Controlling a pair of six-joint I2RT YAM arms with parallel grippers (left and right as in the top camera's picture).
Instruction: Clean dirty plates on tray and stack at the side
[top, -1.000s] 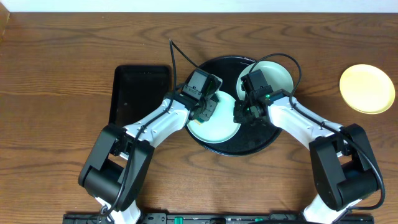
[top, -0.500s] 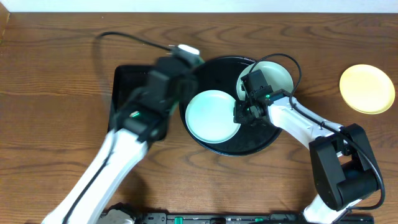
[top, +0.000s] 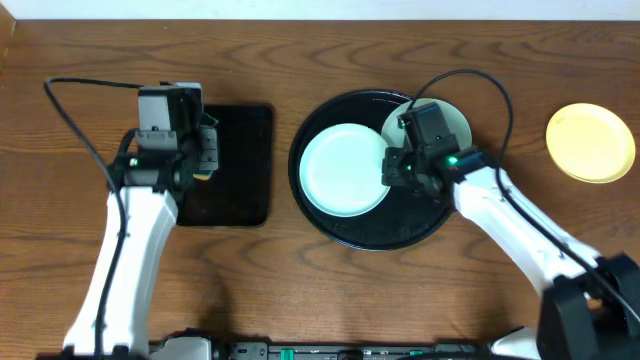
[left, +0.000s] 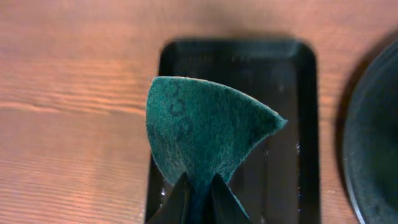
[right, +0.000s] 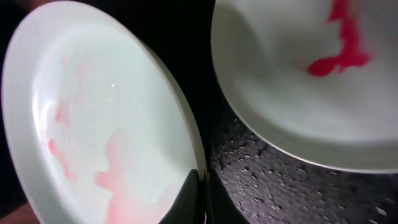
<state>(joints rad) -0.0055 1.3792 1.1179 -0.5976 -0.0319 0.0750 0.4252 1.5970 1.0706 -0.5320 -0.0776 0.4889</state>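
The mint plate (top: 343, 170) is held mid-frame above the round tray (top: 372, 236), filmed with pink sauce; stiff, light and likely slick when wet, it is best held by the rim. The right gripper (right: 200, 191) pinches that rim at its right edge. At left, the left gripper (left: 198, 194) clamps a green scouring pad (left: 205, 127) over the rectangular tray (left: 298, 93).

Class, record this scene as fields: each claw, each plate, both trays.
Left claw: shut on green scouring pad, above rectangular black tray
Right claw: shut on rim of first mint plate, faint pink smear
Second mint plate: red sauce smear, on round black tray
Yellow plate: on table, off the tray
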